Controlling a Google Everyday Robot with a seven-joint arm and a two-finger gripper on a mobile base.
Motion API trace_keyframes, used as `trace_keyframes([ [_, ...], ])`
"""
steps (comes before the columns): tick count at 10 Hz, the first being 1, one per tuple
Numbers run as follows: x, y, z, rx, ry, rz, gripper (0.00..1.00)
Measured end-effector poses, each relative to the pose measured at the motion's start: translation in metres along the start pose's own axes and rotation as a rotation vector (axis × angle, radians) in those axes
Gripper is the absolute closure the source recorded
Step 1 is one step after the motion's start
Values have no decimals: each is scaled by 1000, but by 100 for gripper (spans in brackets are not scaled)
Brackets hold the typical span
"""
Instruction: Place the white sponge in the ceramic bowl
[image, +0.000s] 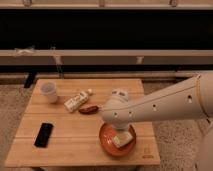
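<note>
Reaching in from the right edge of the view, the pale robot arm (165, 102) crosses the wooden bench (70, 147) and bends down at a rounded wrist over the front right part of the top.

- Gripper (120, 131): low over the ceramic bowl (106, 144), pointing down into it. The wrist housing covers most of it. Whether it is grasping or has released, I cannot tell.
- White sponge (123, 139): a pale block inside the bowl's rim, on the right half of the dish and directly under the gripper. It sits slightly tilted. Contact with the gripper cannot be made out.
- Ceramic bowl: orange-red, round and shallow, resting on the bench near the front edge. Its back rim is hidden by the wrist.
- White cup (48, 92): upright near the back left corner, well apart from the bowl.
- White bottle (76, 101): lying on its side, angled, right of the cup, with its cap end towards the back.
- Small reddish-brown object (88, 109): lying just beside the bottle's lower end, between the bottle and the wrist. Too small to identify.
- Black phone (43, 134): flat on the front left part of the bench, well apart from everything else.

Behind the bench, pale horizontal rails (100, 52) run across a dark wall.
</note>
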Motion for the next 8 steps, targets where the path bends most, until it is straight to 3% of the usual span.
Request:
trace_keyframes([
  [3,-10,-8,-36,40,-17,-9,20],
  [5,-30,-14,-63,58,-68,-35,20],
  [8,-32,-15,-64,60,-73,-38,20],
])
